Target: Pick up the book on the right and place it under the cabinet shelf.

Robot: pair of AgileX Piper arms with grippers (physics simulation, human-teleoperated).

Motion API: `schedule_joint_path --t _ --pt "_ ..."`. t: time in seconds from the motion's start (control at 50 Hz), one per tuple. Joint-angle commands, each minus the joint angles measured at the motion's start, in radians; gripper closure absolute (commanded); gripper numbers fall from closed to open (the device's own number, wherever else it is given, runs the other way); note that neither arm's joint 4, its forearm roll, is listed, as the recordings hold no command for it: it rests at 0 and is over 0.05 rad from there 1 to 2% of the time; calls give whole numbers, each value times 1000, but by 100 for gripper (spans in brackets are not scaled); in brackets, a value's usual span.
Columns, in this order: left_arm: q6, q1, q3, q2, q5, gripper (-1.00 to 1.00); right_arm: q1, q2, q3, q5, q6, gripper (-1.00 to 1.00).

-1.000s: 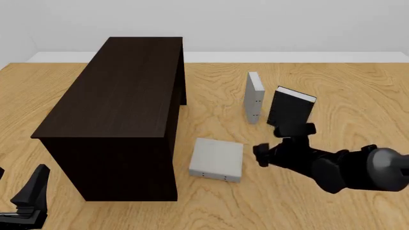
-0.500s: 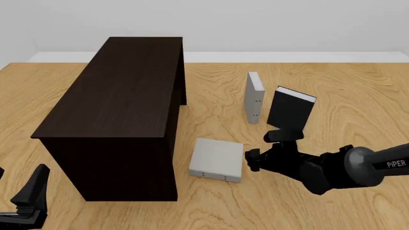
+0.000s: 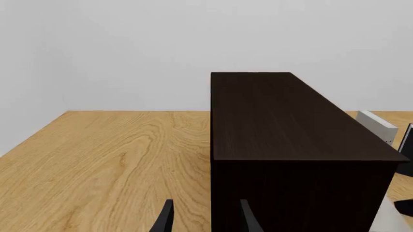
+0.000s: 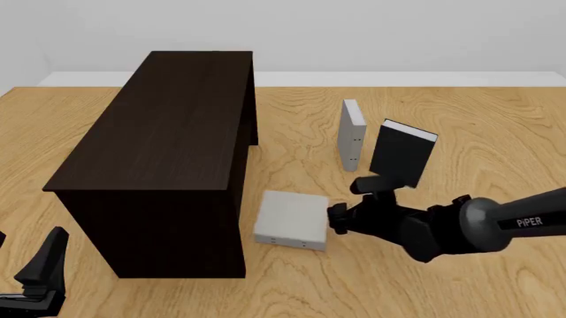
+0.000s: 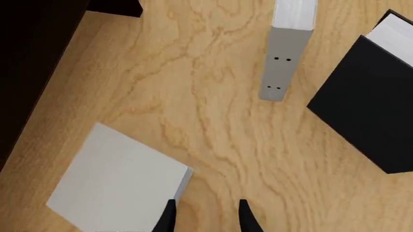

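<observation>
Moved left and lower in the front view since the earlier frames: the right gripper (image 4: 337,218), now touching the right edge of the book (image 4: 290,220); nudged a little left with it, toward the cabinet shelf (image 4: 168,126). Lying flat at lower centre, just beside the cabinet's near right corner, well apart from the upright grey book (image 4: 352,136) and the black book (image 4: 399,156) further up. Parked at the lower left, the left gripper (image 4: 40,278). From the left wrist: fingers spread around nothing, only the cabinet shelf (image 3: 290,121) ahead. From the right wrist: right gripper (image 5: 206,215) with fingers parted and empty, one beside the corner of the book (image 5: 116,183) at lower left. Probably stiff, fairly light, smooth-covered and slippery. Best pinched across its thickness at the free right edge, then slid under.
</observation>
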State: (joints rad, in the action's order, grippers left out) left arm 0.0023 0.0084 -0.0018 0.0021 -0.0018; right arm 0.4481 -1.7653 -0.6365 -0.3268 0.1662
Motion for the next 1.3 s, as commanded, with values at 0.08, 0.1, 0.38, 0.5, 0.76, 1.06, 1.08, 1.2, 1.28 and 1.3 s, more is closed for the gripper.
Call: schedule_joint_path --t 0.08,0.1,0.38,0.5,0.76,1.06,1.08,1.2,1.28,1.3 --pt "0 0 1 -1 -1 -100 74 -14 -64 18 69 -100" --pt "0 0 1 -1 0 -100 76 -13 -67 19 69 -100" --pt "0 0 0 0 1 -100 120 -19 -114 49 71 -100" --pt "0 0 0 0 2 -100 144 -44 -139 51 78 -100" --pt "0 0 0 1 2 -100 201 -68 -187 67 86 -100" --pt "1 0 0 0 3 -100 263 -91 -236 78 98 -100" --pt "1 1 0 0 3 -100 269 -94 -240 78 99 -100" --pt "0 1 0 0 3 -100 292 -107 -270 91 95 -100" --pt "0 1 0 -1 3 -100 301 -111 -286 100 92 -100" --pt "0 1 0 -1 3 -100 305 -111 -291 102 94 -100"
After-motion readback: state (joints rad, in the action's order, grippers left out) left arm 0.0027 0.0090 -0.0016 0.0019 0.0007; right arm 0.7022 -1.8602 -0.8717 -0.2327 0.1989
